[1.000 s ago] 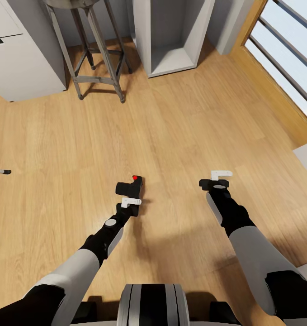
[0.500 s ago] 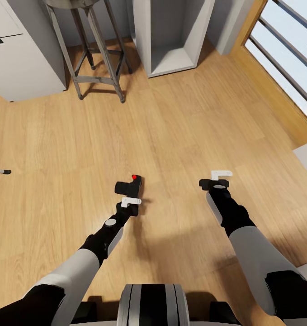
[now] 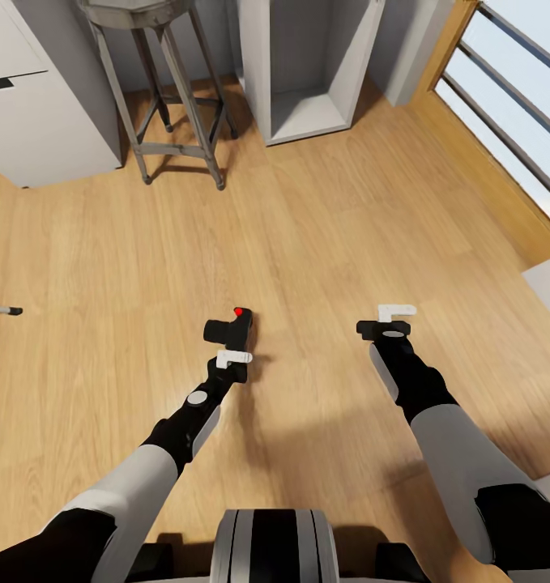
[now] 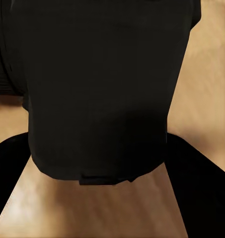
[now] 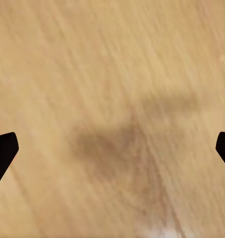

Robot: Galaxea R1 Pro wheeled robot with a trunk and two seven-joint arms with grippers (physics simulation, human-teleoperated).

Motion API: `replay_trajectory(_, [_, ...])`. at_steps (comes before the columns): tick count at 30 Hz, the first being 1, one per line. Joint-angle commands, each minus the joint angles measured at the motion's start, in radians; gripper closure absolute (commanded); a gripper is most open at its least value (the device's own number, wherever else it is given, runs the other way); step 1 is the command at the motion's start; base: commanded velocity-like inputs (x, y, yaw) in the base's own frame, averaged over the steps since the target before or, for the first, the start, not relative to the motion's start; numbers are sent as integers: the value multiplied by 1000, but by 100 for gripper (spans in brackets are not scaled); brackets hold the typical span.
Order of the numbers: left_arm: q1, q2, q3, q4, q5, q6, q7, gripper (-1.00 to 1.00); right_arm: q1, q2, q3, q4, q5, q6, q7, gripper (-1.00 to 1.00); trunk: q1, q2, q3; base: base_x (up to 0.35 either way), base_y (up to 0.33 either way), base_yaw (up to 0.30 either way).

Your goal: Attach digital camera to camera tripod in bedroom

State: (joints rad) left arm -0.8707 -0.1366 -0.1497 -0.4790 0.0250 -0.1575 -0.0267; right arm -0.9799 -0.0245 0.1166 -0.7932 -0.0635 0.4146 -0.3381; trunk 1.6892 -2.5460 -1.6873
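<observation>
left gripper [image 3: 233,360] clamped on the digital camera [image 3: 230,328], centre frame, held above the floor [image 3: 323,227] for carrying; right gripper [image 3: 392,320] apart, idle; tripod leg tip [image 3: 1,310] at left edge.

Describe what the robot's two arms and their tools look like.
Both arms have pale grey upper sleeves and black forearms. The left forearm carries a small round grey disc. The left tool and right tool each show black bodies with black fingers and a white L-shaped bracket on top.
</observation>
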Motion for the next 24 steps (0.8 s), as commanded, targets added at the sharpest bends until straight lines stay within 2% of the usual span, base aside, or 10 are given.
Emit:
replay_trajectory(1, [-1,0,-1,1,3,-3,-2,100,0,-2,6,-1,-7,6,-9,-100,0,0,1,0,0,0])
replay_trajectory(19, [-1,-1,-1,-11,3,1,1,100,0,-2,6,-1,-7,6,-9,-100,0,0,30,0,0,0])
replay_trajectory(24, [-1,0,0,-62,3,8,3,100,0,-2,6,-1,-7,6,-9,-100,0,0,39,0,0,0])
